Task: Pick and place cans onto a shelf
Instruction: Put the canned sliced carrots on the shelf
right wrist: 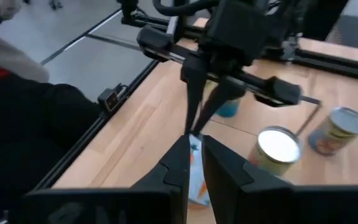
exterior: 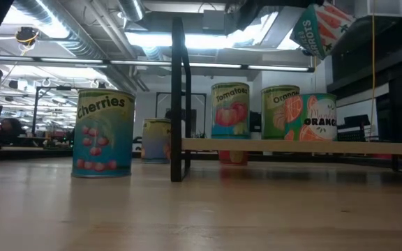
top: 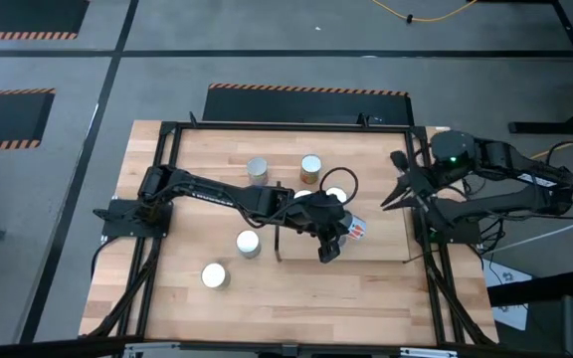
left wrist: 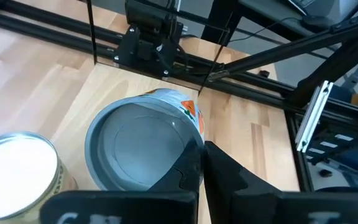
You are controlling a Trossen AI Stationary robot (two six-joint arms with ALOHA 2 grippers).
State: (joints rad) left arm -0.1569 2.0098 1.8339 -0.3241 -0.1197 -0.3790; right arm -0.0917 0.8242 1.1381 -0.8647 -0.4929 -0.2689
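My left gripper (top: 342, 233) is shut on a carrot-labelled can (top: 356, 229), held tilted above the light-wood shelf board (top: 386, 244). In the low view the can (exterior: 319, 28) hangs high over the board (exterior: 292, 146), whose dark upright panel (exterior: 179, 97) stands at its left end. A white-topped can (top: 337, 196) stands by the arm. Two cans (top: 258, 169) (top: 311, 167) stand farther back, and two white-topped cans (top: 249, 242) (top: 214, 275) stand on the table at the near left. My right gripper (top: 391, 189) waits at the table's right edge, slightly open and empty. My left gripper holds the can by its top rim (left wrist: 194, 134). One finger (left wrist: 182, 171) lies over the recessed grey lid and the other (left wrist: 235, 180) lies outside, against the labelled side. The can is lifted clear of the shelf and tilted.
Black frame rails (top: 421, 249) run around the tabletop. Bare wood (top: 316, 298) lies along the near edge. A person in dark clothes (right wrist: 23, 124) shows beyond the table edge in the right wrist view. A black cable loop (top: 331, 179) lies by the left arm.
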